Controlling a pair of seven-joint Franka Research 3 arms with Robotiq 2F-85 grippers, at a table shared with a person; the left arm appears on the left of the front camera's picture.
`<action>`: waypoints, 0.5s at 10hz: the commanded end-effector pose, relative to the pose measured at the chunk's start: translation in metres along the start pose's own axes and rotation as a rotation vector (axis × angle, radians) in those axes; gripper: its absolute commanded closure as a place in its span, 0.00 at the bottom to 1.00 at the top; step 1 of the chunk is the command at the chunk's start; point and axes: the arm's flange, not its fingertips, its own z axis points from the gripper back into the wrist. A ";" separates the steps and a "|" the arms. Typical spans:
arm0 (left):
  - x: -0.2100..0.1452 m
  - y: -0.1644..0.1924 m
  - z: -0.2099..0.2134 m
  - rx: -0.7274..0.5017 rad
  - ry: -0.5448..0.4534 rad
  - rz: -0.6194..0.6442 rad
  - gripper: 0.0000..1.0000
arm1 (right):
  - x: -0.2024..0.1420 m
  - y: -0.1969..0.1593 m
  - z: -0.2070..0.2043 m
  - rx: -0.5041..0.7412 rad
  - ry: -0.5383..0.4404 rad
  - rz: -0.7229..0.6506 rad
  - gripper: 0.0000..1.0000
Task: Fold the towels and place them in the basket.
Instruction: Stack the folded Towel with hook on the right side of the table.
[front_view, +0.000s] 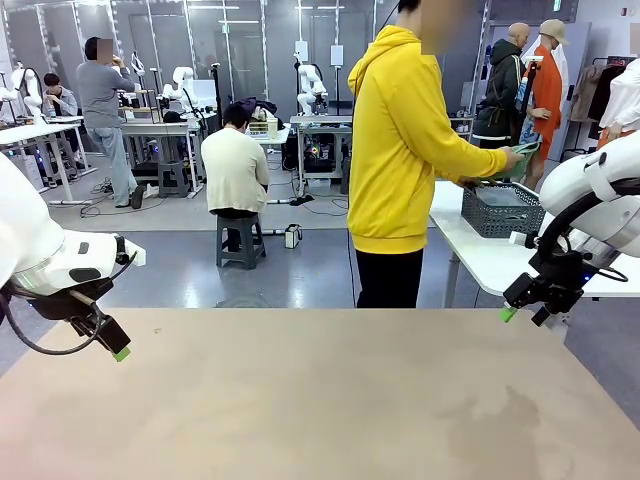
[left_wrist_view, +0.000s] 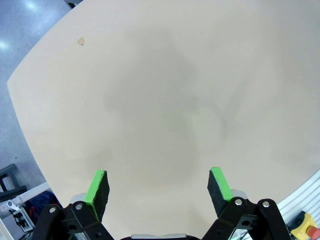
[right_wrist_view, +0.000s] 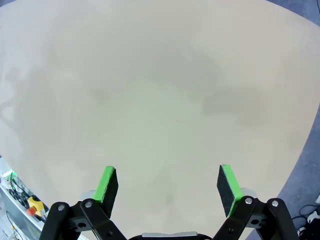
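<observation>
The left claw (front_view: 118, 350) hangs over the tabletop (front_view: 300, 400) at its left edge, the right claw (front_view: 525, 315) at its right edge, well apart. Beyond the right claw, on another white table (front_view: 470, 245), sits the basket (front_view: 500, 210); a person (front_view: 400, 150) stands left of it, hands at a towel (front_view: 525, 150) above the basket.

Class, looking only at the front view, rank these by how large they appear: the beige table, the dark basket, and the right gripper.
1. The beige table, by far the largest.
2. The basket, on a white table to the right of the person.
3. The right gripper.
The basket and gripper look close in size; the gripper is much nearer the camera, so their order is unsure.
</observation>
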 end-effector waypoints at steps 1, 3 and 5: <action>0.000 -0.001 0.000 0.010 0.003 0.001 0.00 | 0.001 -0.002 0.000 0.013 -0.004 0.012 0.00; 0.000 -0.001 0.000 0.010 0.003 0.001 0.00 | 0.001 -0.002 0.000 0.013 -0.004 0.012 0.00; 0.000 -0.001 0.000 0.010 0.003 0.001 0.00 | 0.001 -0.002 0.000 0.013 -0.004 0.012 0.00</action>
